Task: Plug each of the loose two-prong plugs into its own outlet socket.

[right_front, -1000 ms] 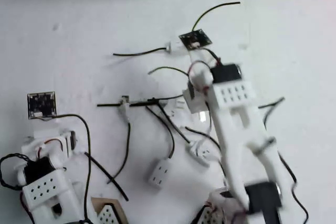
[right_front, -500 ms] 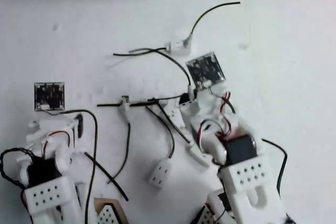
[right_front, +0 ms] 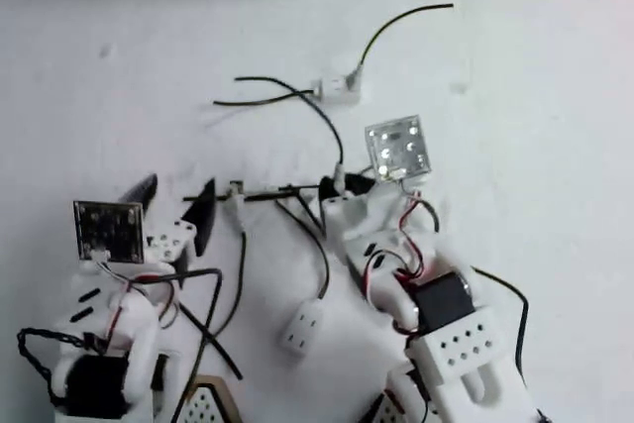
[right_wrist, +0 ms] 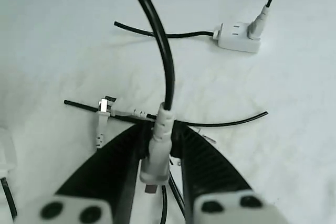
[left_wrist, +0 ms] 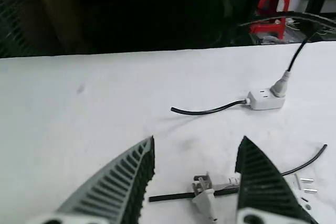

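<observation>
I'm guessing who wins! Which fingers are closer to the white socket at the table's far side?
Right. The right fingers, holding a plug, sit in front of the socket; the left fingers are farther off to one side.

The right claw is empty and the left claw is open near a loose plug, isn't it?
No: the right gripper holds a corded plug, as the right wrist view shows. The left gripper is open near the loose plug.
</observation>
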